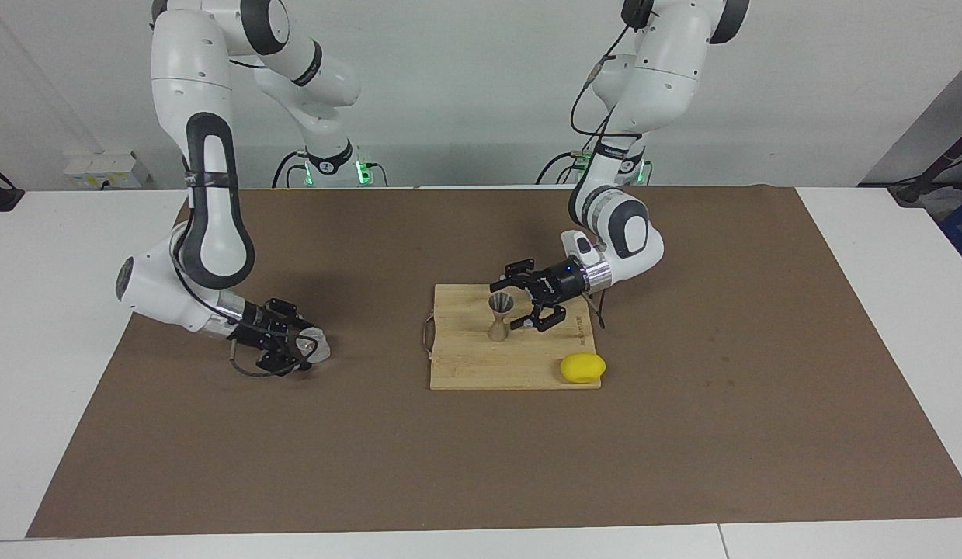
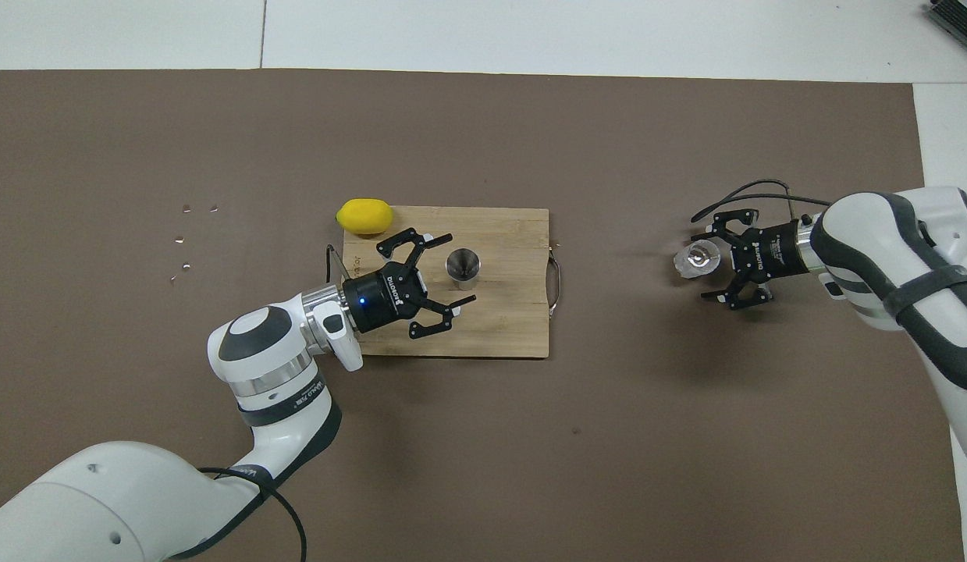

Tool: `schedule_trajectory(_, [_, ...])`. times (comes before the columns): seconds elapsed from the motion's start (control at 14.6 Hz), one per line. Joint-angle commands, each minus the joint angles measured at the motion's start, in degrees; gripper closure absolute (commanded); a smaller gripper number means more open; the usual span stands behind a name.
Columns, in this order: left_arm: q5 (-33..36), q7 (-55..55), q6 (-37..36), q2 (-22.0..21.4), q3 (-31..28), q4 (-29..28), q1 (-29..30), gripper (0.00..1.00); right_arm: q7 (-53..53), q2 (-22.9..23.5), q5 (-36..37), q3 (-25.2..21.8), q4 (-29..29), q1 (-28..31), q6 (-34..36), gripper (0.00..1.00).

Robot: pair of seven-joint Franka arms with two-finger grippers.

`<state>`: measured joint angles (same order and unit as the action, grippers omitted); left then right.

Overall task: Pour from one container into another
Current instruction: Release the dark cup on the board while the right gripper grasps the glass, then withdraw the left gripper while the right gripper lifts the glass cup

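1. I see the glass tumbler (image 1: 314, 344) upright on the brown mat (image 1: 481, 466), toward the R arm's end of the table, well apart from the cutting board (image 1: 481, 365).
2. R gripper (image 1: 294, 347) is low at the tumbler; fingers spread, one each side of the glass. Can't tell if they touch it. The overhead view agrees: R gripper (image 2: 716, 261) w/ the tumbler (image 2: 695, 260) at its fingertips.
3. Metal jigger (image 1: 500, 314) stands upright on the board, about mid-board, on the half nearer the robots.
4. L gripper (image 1: 525, 307) sits just beside the jigger, on the L arm's side of it, low over the board. Jaws spread wide, nothing between them, apart from the jigger.
5. From above I see the L gripper (image 2: 450, 269) w/ tips at either side of the jigger (image 2: 462, 264), not closing on it.
6. Lemon (image 1: 582, 367) lies at the board's corner farthest from the robots, toward the L arm's end, overlapping the board edge.
7. Board has a wire handle (image 2: 557, 277) on the end facing the R arm.
8. A few small pale specks (image 2: 188, 238) on the mat toward the L arm's end.
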<state>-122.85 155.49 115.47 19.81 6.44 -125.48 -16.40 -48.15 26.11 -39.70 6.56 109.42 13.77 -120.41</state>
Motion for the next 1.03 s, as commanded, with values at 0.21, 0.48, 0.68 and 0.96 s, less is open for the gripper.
schedule_trajectory(0.21, [1.91,2.62,-3.76,-1.17,0.06,-1.17,3.56,0.0,2.44,-1.5,-1.87,0.29,2.19,0.12,-1.4,0.03])
schedule_trajectory(0.48, [8.74,2.45,-4.63,-3.81,0.06,-2.84,7.68,0.0,2.62,-1.5,-2.05,0.29,2.02,0.55,-1.05,0.74])
schedule_trajectory(0.68, [15.25,2.45,-6.3,-5.31,0.06,-4.33,11.64,0.0,2.45,-2.37,-2.05,0.29,1.58,1.17,-0.17,1.0])
schedule_trajectory(0.96, [25.52,2.27,-10.43,-7.24,-0.03,-5.13,18.66,0.0,1.57,-4.83,-2.14,0.12,1.67,1.44,0.96,1.0])
